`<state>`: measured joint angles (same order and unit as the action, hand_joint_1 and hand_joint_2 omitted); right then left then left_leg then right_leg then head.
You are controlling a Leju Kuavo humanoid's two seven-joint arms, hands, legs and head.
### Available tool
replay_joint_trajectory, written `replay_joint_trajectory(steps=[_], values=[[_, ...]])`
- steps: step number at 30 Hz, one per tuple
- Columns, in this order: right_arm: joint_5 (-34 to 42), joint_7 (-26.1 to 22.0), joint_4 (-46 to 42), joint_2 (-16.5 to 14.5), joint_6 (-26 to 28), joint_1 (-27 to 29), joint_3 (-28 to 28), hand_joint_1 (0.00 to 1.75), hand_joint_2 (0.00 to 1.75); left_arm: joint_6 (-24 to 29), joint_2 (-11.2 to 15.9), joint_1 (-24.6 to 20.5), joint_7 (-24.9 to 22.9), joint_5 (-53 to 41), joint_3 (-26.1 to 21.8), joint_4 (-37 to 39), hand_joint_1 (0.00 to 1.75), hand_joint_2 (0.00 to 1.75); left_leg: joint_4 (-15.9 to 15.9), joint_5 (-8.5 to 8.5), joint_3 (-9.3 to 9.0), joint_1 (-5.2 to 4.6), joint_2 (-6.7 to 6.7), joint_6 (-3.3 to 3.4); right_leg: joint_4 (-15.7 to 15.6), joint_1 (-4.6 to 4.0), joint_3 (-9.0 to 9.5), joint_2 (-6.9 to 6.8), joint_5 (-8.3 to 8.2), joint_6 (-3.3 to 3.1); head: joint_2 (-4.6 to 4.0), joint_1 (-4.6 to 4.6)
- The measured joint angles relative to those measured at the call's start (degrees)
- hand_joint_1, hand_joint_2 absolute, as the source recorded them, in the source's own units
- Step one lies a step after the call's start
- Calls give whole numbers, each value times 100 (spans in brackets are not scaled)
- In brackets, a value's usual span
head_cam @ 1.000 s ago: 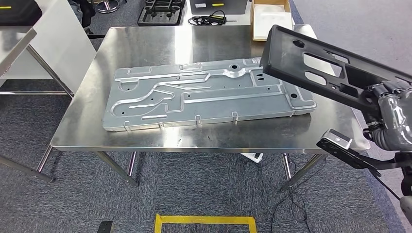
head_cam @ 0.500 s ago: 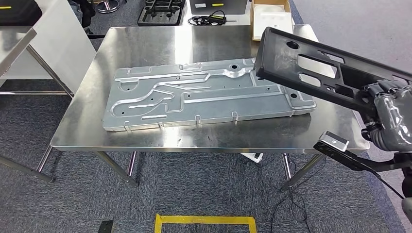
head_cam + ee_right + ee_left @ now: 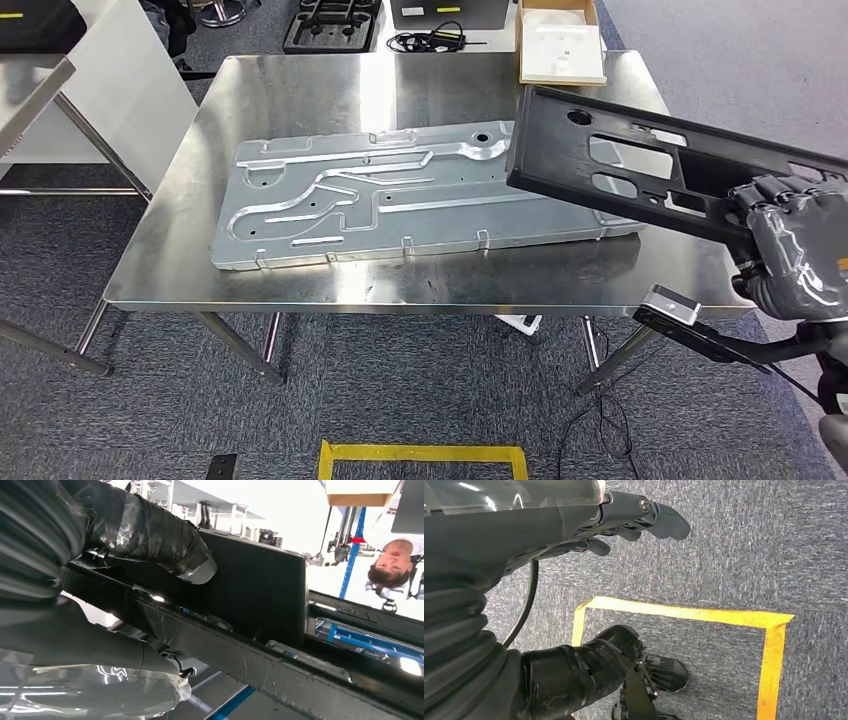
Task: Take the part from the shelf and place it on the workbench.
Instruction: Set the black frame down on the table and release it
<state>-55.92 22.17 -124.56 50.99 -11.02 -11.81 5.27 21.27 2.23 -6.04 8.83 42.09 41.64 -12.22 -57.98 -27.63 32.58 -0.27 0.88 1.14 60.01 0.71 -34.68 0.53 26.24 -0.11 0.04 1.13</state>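
Note:
A long black plastic part [image 3: 640, 165] with several cut-outs hangs tilted above the right end of the steel workbench [image 3: 300, 90]. My right hand [image 3: 795, 240] grips its right end, beyond the bench's right edge. Its far end hovers over the big stamped metal panel [image 3: 400, 195] lying on the bench. In the right wrist view the part [image 3: 250, 595] is a dark slab and my fingers [image 3: 165, 545] wrap over its edge. My left hand [image 3: 634, 520] hangs over the carpet, fingers loosely apart, holding nothing.
A flat cardboard box with a white insert [image 3: 560, 45] lies at the bench's far right corner. Black trays [image 3: 330, 25] and cables lie on a white surface behind. A yellow tape square [image 3: 420, 460] marks the carpet in front. A person [image 3: 395, 565] stands beyond in the right wrist view.
My right hand has carried the black part slightly to the left, a little further over the bench and the metal panel. The panel has not moved.

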Motion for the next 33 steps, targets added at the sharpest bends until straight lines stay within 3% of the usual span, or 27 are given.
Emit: replay_joint_trajectory(steps=[21, 26, 28, 30, 33], values=[[-150, 12, -88, 0, 55, 284, 61, 175, 175, -16, 13, 0, 5, -26, 0, 1, 0, 175, -34, -19, 11, -19, 0, 27, -4, 23, 1, 0, -5, 11, 0, 2], [-153, 12, -121, 1, 55, 303, 57, 175, 175, -58, 30, -1, 32, -16, 0, 0, 0, 175, -62, -34, 34, -31, -1, 80, -25, 34, 6, 4, -18, 70, 1, 2], [-154, 10, -152, 16, 54, 304, 49, 175, 175, -42, 29, -4, 59, -39, 2, 0, 0, 175, 63, 20, -36, 6, -11, 120, -41, 17, 19, -2, -17, 116, 1, -2], [-156, 6, -173, 36, 57, 279, 43, 175, 175, -32, 23, -7, 75, -61, 11, 0, 0, 175, 224, 84, -145, 57, -34, 151, 204, 9, -88, -15, 130, 160, 0, -19], [-161, 0, -176, 41, 64, 264, 51, 175, 175, -33, 20, -5, 83, -66, 23, 0, 0, 175, 264, 76, -202, 84, -51, 155, 1097, 81, -566, -23, 482, 239, 1, -34]])
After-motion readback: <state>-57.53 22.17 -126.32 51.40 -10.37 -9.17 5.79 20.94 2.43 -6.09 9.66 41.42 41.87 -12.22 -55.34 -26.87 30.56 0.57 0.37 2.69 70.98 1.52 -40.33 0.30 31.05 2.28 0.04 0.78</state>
